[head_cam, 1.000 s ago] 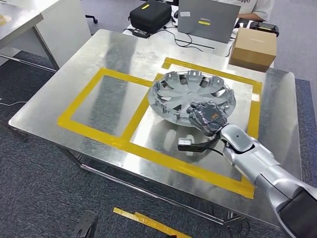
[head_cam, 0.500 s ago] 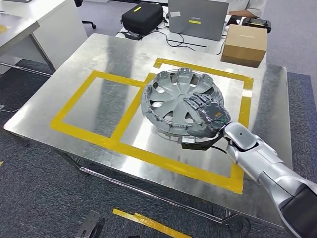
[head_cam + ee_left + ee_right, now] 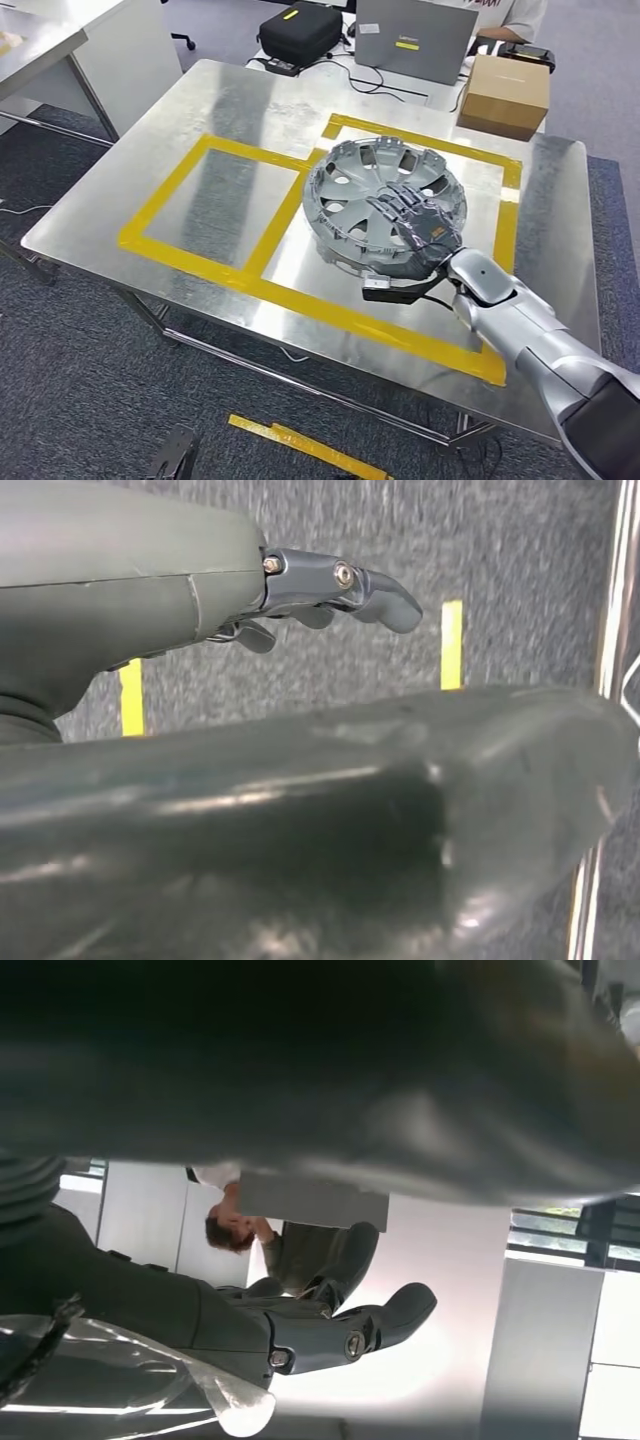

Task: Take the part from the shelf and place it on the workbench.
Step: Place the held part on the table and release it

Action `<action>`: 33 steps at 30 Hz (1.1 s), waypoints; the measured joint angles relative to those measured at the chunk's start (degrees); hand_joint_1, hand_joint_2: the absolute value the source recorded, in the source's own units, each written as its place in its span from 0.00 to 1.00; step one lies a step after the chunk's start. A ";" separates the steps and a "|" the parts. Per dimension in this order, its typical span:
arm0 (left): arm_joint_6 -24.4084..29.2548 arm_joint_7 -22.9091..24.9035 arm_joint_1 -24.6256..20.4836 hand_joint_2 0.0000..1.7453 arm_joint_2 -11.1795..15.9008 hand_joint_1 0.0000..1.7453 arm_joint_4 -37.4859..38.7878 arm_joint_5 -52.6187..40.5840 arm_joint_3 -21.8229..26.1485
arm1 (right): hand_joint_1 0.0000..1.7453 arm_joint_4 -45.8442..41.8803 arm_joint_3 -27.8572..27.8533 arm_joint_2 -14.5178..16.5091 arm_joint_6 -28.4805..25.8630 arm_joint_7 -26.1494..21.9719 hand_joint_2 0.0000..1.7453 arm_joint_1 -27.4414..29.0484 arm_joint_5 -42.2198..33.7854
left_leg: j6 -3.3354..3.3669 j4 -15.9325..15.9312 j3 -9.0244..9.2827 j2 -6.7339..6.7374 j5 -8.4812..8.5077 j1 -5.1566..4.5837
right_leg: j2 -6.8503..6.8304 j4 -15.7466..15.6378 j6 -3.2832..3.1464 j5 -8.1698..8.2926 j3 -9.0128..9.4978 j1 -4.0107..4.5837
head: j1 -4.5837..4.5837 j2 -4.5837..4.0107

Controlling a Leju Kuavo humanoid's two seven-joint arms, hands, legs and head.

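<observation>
The part is a grey plastic hubcap (image 3: 355,190). It hangs tilted just above the steel workbench (image 3: 226,110), over the right-hand square marked in yellow tape (image 3: 377,325). My right hand (image 3: 415,235) grips its near rim, fingers spread over the face and the thumb hidden below. In the right wrist view the big dark shape across the top is part of the right hand (image 3: 340,1335) itself. My left hand (image 3: 332,585) hangs over the grey carpet and holds nothing, its fingers apart.
At the far edge stand a laptop (image 3: 419,40), a black case (image 3: 300,30) and a cardboard box (image 3: 506,95), with a person (image 3: 513,15) behind them. A white table (image 3: 45,40) stands at the left. A yellow tape strip (image 3: 302,445) lies on the floor.
The hubcap has tipped up and come slightly nearer, and my right hand's fingers now reach further across its face. The head view has swayed a little.
</observation>
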 joint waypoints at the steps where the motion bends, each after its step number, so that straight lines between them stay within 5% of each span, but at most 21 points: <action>1: -0.04 0.00 0.05 0.00 -0.03 0.00 0.00 0.05 0.00 | 0.00 0.01 -0.05 0.00 -0.18 -0.07 0.00 0.16 -0.23 | -0.06 0.09 -0.20 0.00 0.11 0.01 | -0.02 -0.99 0.07 0.83 0.79 -0.02 | 0.01 0.00; 5: -0.05 0.01 -0.10 0.00 -0.08 0.00 0.00 0.16 0.00 | 0.00 -0.04 -0.49 0.00 -0.87 -0.07 0.00 0.14 -0.55 | -0.73 1.01 -1.11 -0.03 0.46 -0.18 | -0.07 -14.80 -0.44 5.75 8.70 -0.02 | -0.02 0.00; 9: -0.05 0.07 0.04 0.00 -0.04 0.00 0.00 0.22 -0.02 | 0.00 -0.25 -1.01 0.00 -1.49 0.20 0.00 0.46 -0.68 | -2.13 1.46 -2.00 -0.11 0.85 -0.22 | -0.10 -15.97 -2.05 6.70 8.77 0.03 | -0.05 0.00; 12: -0.05 0.20 0.08 0.00 0.00 0.00 0.00 0.26 -0.02 | 0.00 -0.64 -1.58 0.00 -2.48 0.56 0.00 0.81 -1.36 | -3.12 7.97 -4.17 -0.17 -4.87 0.08 | -0.33 -16.22 -3.09 8.01 7.69 -0.23 | -0.20 0.00; 14: -0.03 0.32 0.11 0.00 -0.04 0.00 0.00 0.31 -0.02 | 0.00 -0.97 -2.22 0.00 -3.40 0.83 0.00 1.62 -1.80 | -3.54 15.10 -5.91 -0.17 -9.24 0.35 | -0.33 -16.19 -3.11 8.87 6.52 -0.21 | -0.22 0.00; 15: 0.02 0.37 0.12 0.00 -0.08 0.00 0.00 0.35 -0.02 | 0.00 -1.20 -2.61 0.00 -3.76 1.04 0.00 2.24 -1.78 | -3.63 16.76 -5.81 -0.17 -10.11 0.43 | -0.32 -16.16 -3.03 9.33 5.91 -0.20 | -0.21 0.00; 17: 0.24 0.48 0.11 0.00 -0.14 0.00 0.00 0.40 -0.02 | 0.00 -1.82 -3.59 0.00 -4.10 1.49 0.00 3.50 -1.29 | -3.54 13.56 -2.45 -0.17 -9.00 0.49 | -0.30 -16.10 -2.81 10.28 4.76 -0.20 | -0.20 0.00; 19: 0.48 0.60 -0.04 0.00 -0.15 0.00 0.00 0.42 -0.02 | 0.00 -2.63 -5.00 0.00 -4.22 1.74 0.00 4.44 -0.77 | -3.15 5.19 3.18 -0.18 -6.83 0.43 | -0.26 -16.05 -2.42 11.21 3.88 -0.12 | -0.20 0.00; 21: 0.60 0.74 -0.18 0.00 -0.16 0.00 0.00 0.43 -0.02 | 0.00 -3.21 -6.66 -0.01 -4.44 1.84 0.00 5.04 -0.45 | -2.53 0.37 5.78 -0.26 -5.75 0.18 | -0.27 -16.17 -1.77 12.18 3.36 -0.07 | -0.03 0.00; 24: 0.66 1.03 -0.02 0.00 -0.27 0.00 0.00 0.62 -0.02 | 0.00 -3.71 -8.81 -0.01 -4.73 1.67 0.00 6.28 -0.35 | -1.32 -0.24 5.02 -0.16 -4.37 -0.08 | -0.22 -16.90 -0.63 13.41 2.93 -0.32 | 0.07 0.00; 25: 0.67 1.07 -0.03 0.00 -0.33 0.00 0.00 0.71 -0.02 | 0.00 -3.83 -9.57 0.02 -4.74 1.41 0.00 6.85 -0.63 | -0.83 -0.45 4.63 -0.02 -3.78 -0.03 | -0.18 -16.43 -0.37 12.63 2.39 -0.39 | 0.13 0.00; 28: 0.77 1.05 -0.14 0.00 -0.45 0.00 0.00 0.82 -0.01 | 0.00 -3.94 -12.00 0.21 -4.75 0.47 0.00 8.24 -2.24 | 0.27 -0.74 2.86 0.49 -2.19 -0.02 | -0.13 -7.93 -0.01 5.68 -0.94 -0.45 | 0.54 0.00; 30: 0.94 1.05 -0.02 0.00 -0.56 0.00 0.00 0.83 -0.02 | 0.00 -3.95 -13.21 0.47 -4.75 0.04 0.00 8.99 -3.16 | 0.41 -0.70 1.66 1.12 -1.32 -0.25 | -0.13 -1.07 0.12 2.83 -2.36 -0.43 | 0.63 0.00; 31: 1.06 1.05 0.02 0.00 -0.62 0.00 0.00 0.83 -0.02 | 0.00 -3.95 -13.63 0.62 -4.75 -0.09 0.00 9.32 -3.44 | 0.40 -0.68 1.15 1.54 -0.97 -0.35 | -0.16 -0.12 0.10 3.00 -1.85 -0.42 | 0.65 0.00; 33: 1.28 1.05 0.03 0.00 -0.75 0.00 0.00 0.83 -0.02 | 0.00 -3.96 -14.27 0.93 -4.75 -0.20 0.00 9.66 -3.74 | 0.24 -0.59 0.47 2.52 -0.49 -0.49 | -0.97 -5.49 -0.18 5.14 3.03 -0.33 | 0.68 0.00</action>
